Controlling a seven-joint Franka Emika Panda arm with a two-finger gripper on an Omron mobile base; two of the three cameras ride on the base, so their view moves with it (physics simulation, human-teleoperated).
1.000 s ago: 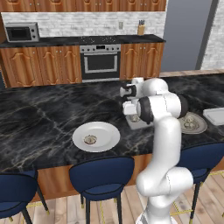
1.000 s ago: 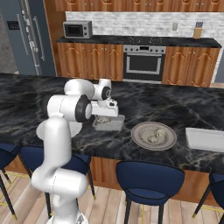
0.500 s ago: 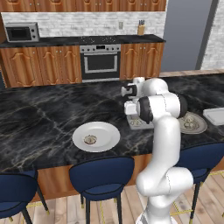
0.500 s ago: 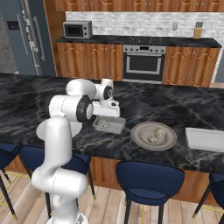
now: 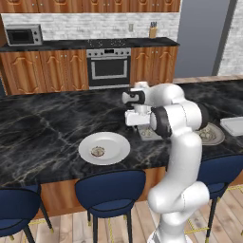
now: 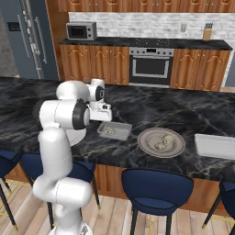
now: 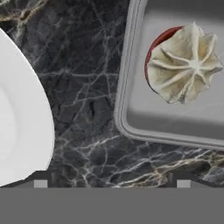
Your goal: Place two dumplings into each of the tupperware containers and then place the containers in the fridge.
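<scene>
With its jaws standing wide and holding nothing, the gripper (image 7: 111,183) is hovering just above the tupperware container (image 7: 131,109) where one dumpling (image 7: 183,63) is lying, and swinging low toward the neighbouring white plate (image 5: 104,147) risks nudging that container.

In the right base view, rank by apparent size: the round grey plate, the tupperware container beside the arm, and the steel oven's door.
Largest to smallest, as they look:
1. Steel oven door, though it stands farthest away.
2. Round grey plate.
3. Pale translucent rectangular tupperware container, near the plate's distance, so that ranking looks sound.
</scene>
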